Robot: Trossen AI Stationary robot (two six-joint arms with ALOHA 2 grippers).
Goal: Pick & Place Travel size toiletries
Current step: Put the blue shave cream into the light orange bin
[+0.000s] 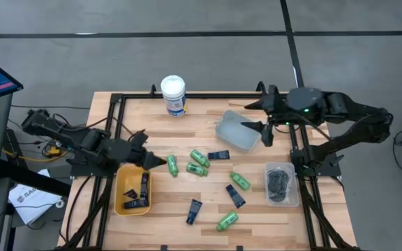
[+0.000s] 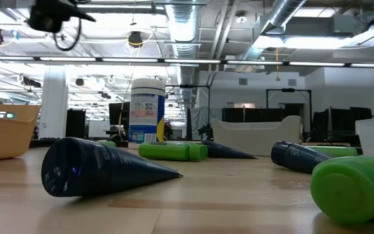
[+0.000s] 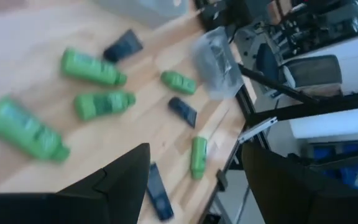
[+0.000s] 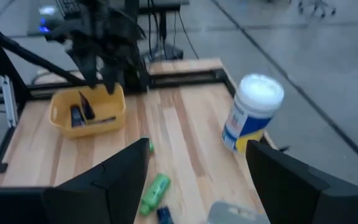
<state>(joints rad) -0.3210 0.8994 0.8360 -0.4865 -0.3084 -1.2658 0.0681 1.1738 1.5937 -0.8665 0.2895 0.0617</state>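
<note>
Best done by finishing above the yellow bin [image 1: 120, 183] first: left end effector [image 1: 160, 161] poised just past that bin's far rim, fingers spread wide with nothing between them, so probably free for the next pick. Nearest candidate looks like the green bottle [image 1: 172, 165] just beside the fingertips; worth straddling it across its narrow width and lifting clear before swinging back over the bin. Right end effector [image 1: 255, 115] waiting above the grey tray [image 1: 237, 130], also wide open and empty.

Travel size toiletries scattered over the middle of the bench [image 1: 208, 209]: green bottles, navy tubes [image 1: 235, 196], with a few tubes already lying in the yellow bin and a dark tangled bundle apparently gathered in the clear container [image 1: 282, 183] near the right edge.

Overhead only: full layout and both arms. Low view: white canister [image 2: 147, 110] standing upright behind the lying bottles. Right wrist view: tubes leaning inside the bin, under the left arm.
</note>
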